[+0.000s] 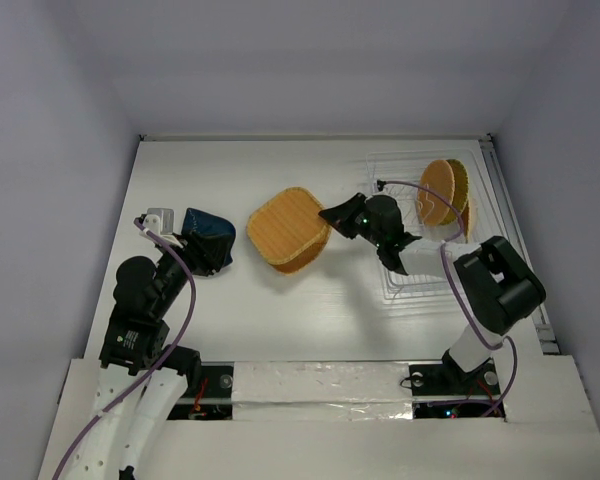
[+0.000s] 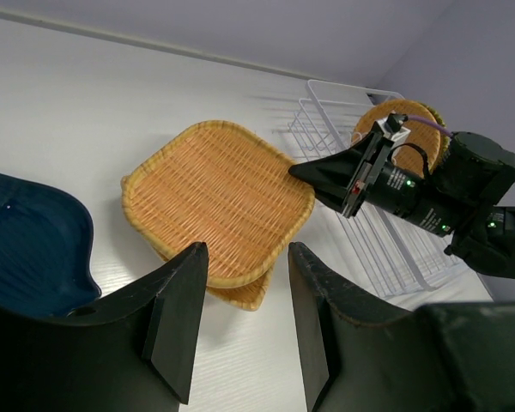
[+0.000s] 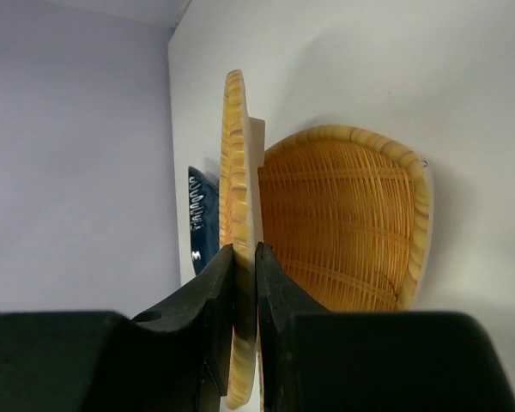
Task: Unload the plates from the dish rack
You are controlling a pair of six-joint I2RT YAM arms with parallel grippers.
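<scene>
My right gripper [image 1: 332, 215] is shut on the right rim of the large rounded-square woven plate [image 1: 288, 230], which shows edge-on between its fingers in the right wrist view [image 3: 238, 172]. The plate hangs low over a second woven plate [image 3: 343, 223] lying on the table, whose edge peeks out below it [image 2: 245, 293]. The dark blue dish [image 1: 208, 238] lies at the left. My left gripper [image 2: 245, 257] is open and empty beside the blue dish [image 2: 26, 240]. The white wire dish rack [image 1: 408, 285] stands at the right and holds a round woven plate [image 1: 440, 190] upright, with another woven edge behind it.
The right arm [image 1: 495, 290] reaches across the rack's near half. White walls border the table at the back and both sides. A purple cable [image 1: 420, 185] loops over the rack.
</scene>
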